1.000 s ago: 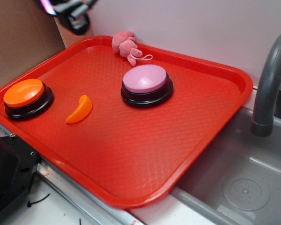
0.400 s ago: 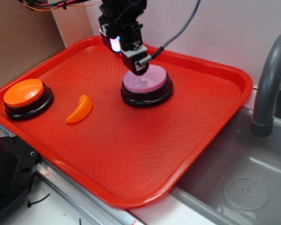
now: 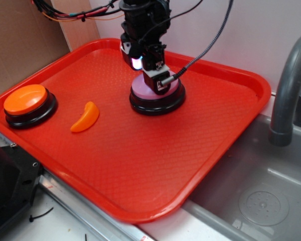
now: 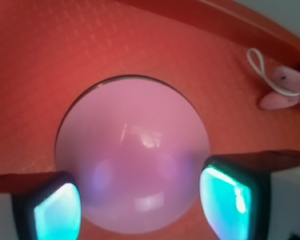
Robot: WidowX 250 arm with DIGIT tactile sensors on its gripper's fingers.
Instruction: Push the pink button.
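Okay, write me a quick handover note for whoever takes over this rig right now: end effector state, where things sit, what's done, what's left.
End effector: open, holding nothing, low over the pink button; contact can't be confirmed from either view.
Pink button: mid-tray on the red tray, between the fingers in the wrist view.
Orange button at the tray's left edge, orange slice between the two buttons, pink plush near the back rim.
Done: approach and alignment.
Left: press down, then lift clear.

Gripper [image 3: 158, 86] on, perhaps touching, the pink button [image 4: 132, 155] (mid-tray [image 3: 140, 165]).
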